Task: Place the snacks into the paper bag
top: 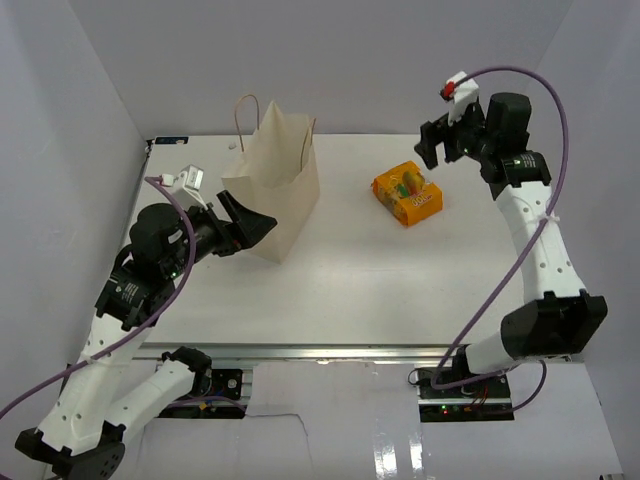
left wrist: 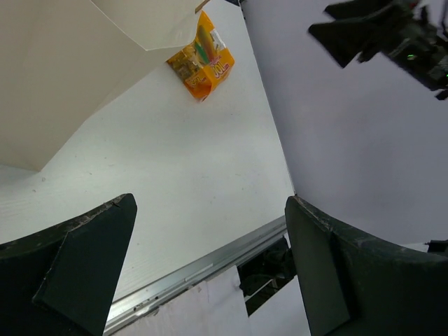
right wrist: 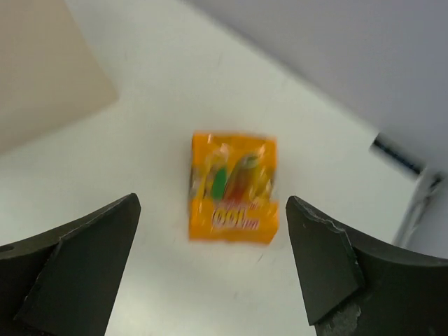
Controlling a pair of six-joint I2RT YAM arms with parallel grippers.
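Right hand point(top: 432, 155), jaws wide, hangs above the orange pack point(top: 407, 192): centre, descend squarely, pinch its sides. Left hand point(top: 255, 222), likewise spread, sits beside the paper bag point(top: 280, 190).

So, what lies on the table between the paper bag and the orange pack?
Nothing: between the paper bag and the orange pack there is only bare white table, clearest in the top external view.
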